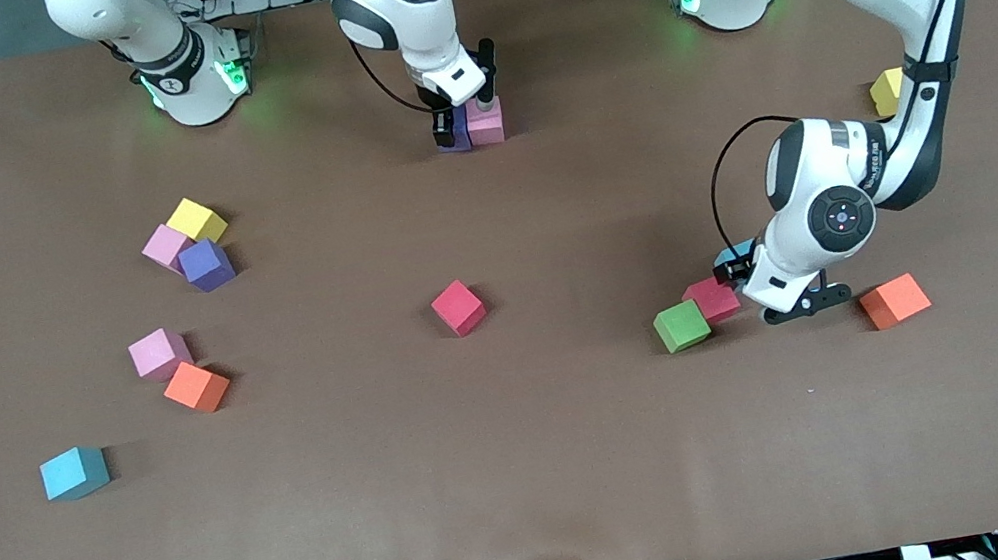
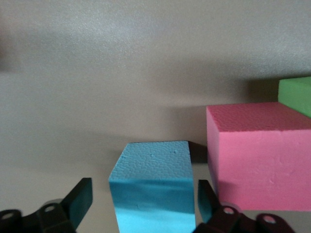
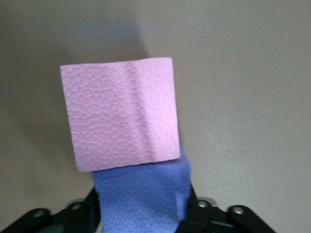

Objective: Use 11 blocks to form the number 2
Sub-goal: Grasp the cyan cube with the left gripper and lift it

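Jaws of the left gripper [image 2: 141, 201] stand apart astride the light blue block [image 2: 153, 187]; centre, then close squarely. Right gripper [image 3: 141, 213] jaws flank the purple block [image 3: 141, 194], grip uncertain; seat it flush against the pink block [image 3: 121, 114]

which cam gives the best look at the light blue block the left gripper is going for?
Left wrist view: the light blue block fills the space between the left gripper's open fingers, beside a red block. Front view shows only a sliver of it under the wrist. Right wrist view doesn't show it.
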You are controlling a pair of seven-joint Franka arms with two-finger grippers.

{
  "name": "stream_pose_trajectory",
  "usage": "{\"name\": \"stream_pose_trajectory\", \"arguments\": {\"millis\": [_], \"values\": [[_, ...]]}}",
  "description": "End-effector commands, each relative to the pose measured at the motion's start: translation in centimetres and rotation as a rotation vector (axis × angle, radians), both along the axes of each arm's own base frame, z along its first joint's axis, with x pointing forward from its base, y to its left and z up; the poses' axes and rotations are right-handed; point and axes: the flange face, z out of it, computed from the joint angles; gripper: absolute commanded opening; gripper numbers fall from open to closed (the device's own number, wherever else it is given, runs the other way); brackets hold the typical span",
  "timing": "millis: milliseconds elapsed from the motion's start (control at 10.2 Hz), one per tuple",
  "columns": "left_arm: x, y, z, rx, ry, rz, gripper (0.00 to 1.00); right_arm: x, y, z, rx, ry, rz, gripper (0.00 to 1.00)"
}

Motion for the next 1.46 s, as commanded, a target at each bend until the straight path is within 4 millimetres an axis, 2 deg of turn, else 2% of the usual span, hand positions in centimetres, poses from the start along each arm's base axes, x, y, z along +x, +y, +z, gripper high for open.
{"name": "stream_pose_trajectory", "arguments": {"millis": [0,195,390,586,683,878,976,1074,1171,1366], "values": [[0.0,-0.3,-0.2,-0.011,-0.002,-0.011,0.39,-0.5,0.3,0.0,0.006,-0.002,-0.006,1.00],[0.0,-0.3,1.4,-0.009,-0.007,-0.004,0.31,-0.2,0.3,0.9,0.021,0.003,-0.012,1.00],[-0.8,-0.8,3.3,-0.019,0.046,0.035,0.17,0.6,0.0,2.2,0.029,0.022,0.011,1.00],[-1.4,-1.4,5.2,-0.037,0.080,0.075,0.16,2.7,-1.1,4.3,0.034,0.056,0.028,1.00],[-2.0,-2.4,6.4,-0.052,0.103,0.110,0.16,4.1,-1.8,5.2,0.036,0.069,0.027,1.00],[-4.5,-6.5,9.0,-0.049,0.168,0.279,0.16,8.5,-4.5,7.6,0.041,0.095,-0.045,1.00],[-6.5,-9.3,9.5,-0.002,0.188,0.378,0.16,11.6,-6.0,8.8,0.057,0.079,-0.109,1.00],[-8.2,-11.4,9.8,0.047,0.181,0.504,0.16,14.4,-7.0,9.8,0.073,0.053,-0.159,1.00],[-9.7,-12.2,10.2,0.065,0.189,0.587,0.16,16.9,-8.4,10.7,0.085,0.030,-0.210,1.00],[-13.6,-11.7,10.6,0.006,0.195,0.684,0.16,21.8,-12.0,11.8,0.097,-0.001,-0.313,1.00]]}}
